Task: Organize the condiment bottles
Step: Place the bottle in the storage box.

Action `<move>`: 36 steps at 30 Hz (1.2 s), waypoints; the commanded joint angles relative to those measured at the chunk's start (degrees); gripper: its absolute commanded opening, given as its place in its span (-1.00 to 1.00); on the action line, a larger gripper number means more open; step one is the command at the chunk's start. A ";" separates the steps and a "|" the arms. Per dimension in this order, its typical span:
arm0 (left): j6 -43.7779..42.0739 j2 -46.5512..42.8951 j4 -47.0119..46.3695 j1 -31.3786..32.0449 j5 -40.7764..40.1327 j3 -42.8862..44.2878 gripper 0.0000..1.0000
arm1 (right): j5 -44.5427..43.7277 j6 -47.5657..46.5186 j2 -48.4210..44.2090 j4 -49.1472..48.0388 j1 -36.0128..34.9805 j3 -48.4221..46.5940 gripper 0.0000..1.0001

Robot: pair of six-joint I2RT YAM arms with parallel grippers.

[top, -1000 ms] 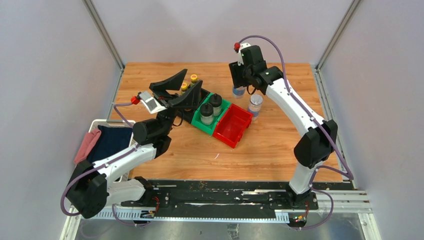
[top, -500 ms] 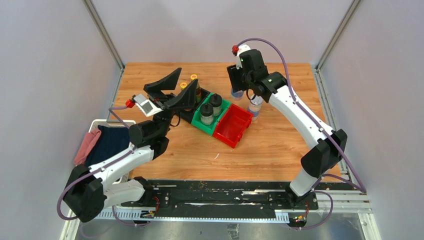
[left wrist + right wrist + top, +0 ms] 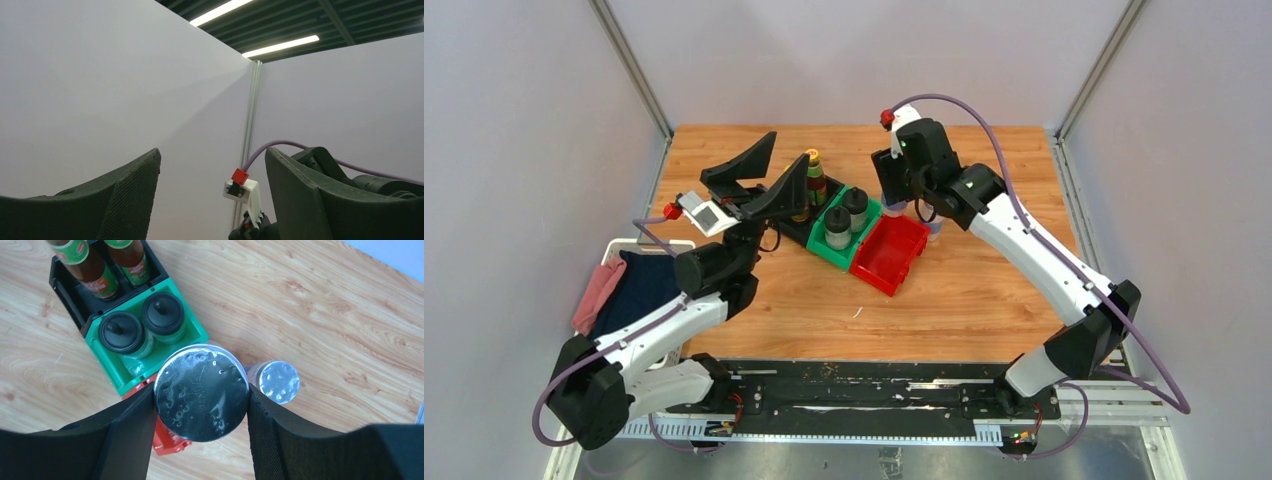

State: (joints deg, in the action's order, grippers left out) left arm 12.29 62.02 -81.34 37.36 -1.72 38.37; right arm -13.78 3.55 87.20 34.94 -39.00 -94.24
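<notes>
One shaker (image 3: 201,392), pinched by right gripper (image 3: 893,193), has shifted toward red bin (image 3: 890,252), so drop looks next; left gripper (image 3: 212,165) spread, empty.

Squat bottles (image 3: 121,333) in middle bin (image 3: 111,371), tall bottles (image 3: 95,275) in left bin (image 3: 67,300)

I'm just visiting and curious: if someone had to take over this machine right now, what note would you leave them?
Left gripper: open, raised, holding nothing.
Right gripper: shut on a silver-lidded shaker, held up over the red bin's edge.
Done: two brown bottles in the black bin, two black-capped bottles in the green bin.
Left: place the held shaker, then the second shaker standing on the table, probably into the red bin, which holds none.
</notes>
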 commanded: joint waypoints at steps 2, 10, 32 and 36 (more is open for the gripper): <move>0.69 -1.14 -2.54 0.61 -1.18 1.62 0.58 | -3.83 1.93 -4.19 0.43 -3.45 2.35 -1.00; 2.09 -1.11 -3.35 0.65 -1.79 1.71 0.57 | -5.69 3.95 -7.18 2.49 -5.98 5.44 -1.00; 3.42 -0.67 -3.37 0.70 -2.06 1.12 0.57 | -6.82 7.13 -6.79 2.15 -7.05 8.19 -1.00; 3.44 -1.01 -3.30 0.70 -2.06 0.81 0.57 | -6.60 8.73 -5.82 1.54 -6.44 7.71 -1.00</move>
State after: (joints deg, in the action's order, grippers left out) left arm 15.55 61.54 -82.67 37.54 -3.11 38.68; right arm -18.63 10.00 81.38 39.03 -45.30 -85.97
